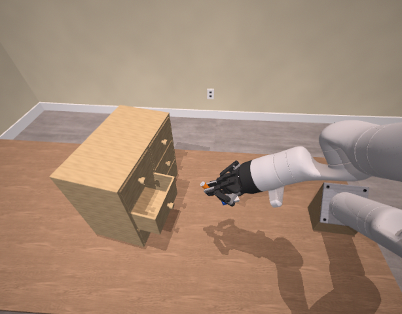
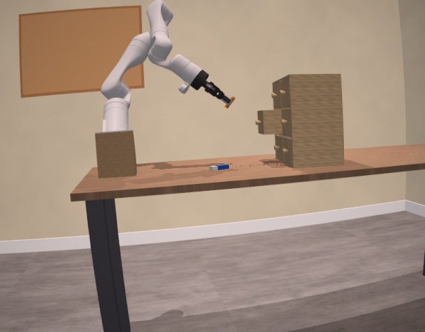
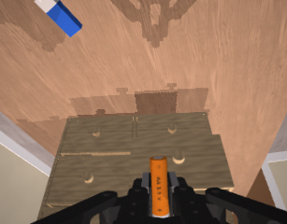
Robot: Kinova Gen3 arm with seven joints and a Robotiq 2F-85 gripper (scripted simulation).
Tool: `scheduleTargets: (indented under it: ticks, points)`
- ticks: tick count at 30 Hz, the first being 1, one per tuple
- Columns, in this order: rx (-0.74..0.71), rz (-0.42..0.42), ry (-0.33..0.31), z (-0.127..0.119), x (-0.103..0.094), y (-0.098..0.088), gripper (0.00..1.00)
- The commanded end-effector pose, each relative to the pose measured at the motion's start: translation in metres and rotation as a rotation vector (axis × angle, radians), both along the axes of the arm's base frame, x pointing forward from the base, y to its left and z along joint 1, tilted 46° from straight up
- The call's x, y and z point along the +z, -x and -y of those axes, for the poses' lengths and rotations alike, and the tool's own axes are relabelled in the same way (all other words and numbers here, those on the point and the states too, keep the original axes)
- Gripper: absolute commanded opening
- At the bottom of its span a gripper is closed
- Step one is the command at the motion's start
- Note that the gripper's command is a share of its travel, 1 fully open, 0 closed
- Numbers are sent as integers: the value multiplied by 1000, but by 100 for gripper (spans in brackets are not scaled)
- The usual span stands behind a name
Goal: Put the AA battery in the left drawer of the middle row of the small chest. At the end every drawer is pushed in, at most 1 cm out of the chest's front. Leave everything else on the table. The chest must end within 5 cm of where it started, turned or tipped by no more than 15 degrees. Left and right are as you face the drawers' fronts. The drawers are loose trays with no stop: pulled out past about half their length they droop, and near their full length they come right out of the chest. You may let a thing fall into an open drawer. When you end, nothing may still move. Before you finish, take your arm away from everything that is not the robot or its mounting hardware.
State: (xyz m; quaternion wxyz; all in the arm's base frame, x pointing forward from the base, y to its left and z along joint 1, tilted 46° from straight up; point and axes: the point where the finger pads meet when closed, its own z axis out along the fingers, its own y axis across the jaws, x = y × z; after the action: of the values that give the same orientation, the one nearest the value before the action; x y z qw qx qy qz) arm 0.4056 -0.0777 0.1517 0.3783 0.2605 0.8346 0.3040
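Looking down from above, the gripper [image 1: 210,188] is closed on the AA battery [image 1: 204,185], whose orange body and pale tip stick out past the fingertips toward the small chest [image 1: 109,158]. The battery hangs in the air, apart from the chest's front and roughly level with the middle row. The left drawer of the middle row [image 1: 153,207] stands pulled out, its tray open to view, while the other drawers sit flush. The arm's wooden pedestal [image 1: 316,216] stands at the right on the table [image 1: 93,280].

From the side view, the arm reaches out and down from its pedestal [image 2: 115,153], and the gripper [image 2: 227,101] grips the battery [image 2: 230,102] crosswise, high above the table [image 2: 241,178] and a bit above the open drawer [image 2: 269,122], still short of its knob. A blue and white eraser [image 2: 219,167] lies on the tabletop between pedestal and chest [image 2: 313,117].

From the wrist, the battery [image 3: 158,187] sits pinched between the dark fingers, pointing at the chest's front [image 3: 110,140], with the eraser [image 3: 59,15] at the upper left corner.
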Motion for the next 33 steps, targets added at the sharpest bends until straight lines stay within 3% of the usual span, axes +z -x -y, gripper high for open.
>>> scheduleTargets:
  ticks: [1, 13, 23, 33]
  points:
    - [3, 9, 2, -1, 1, -3, 9]
    - [3, 8, 1, 2, 0, -20, 9]
    - [2, 9, 1, 7, -3, -45, 9]
    - [2, 9, 1, 15, -6, -85, 9]
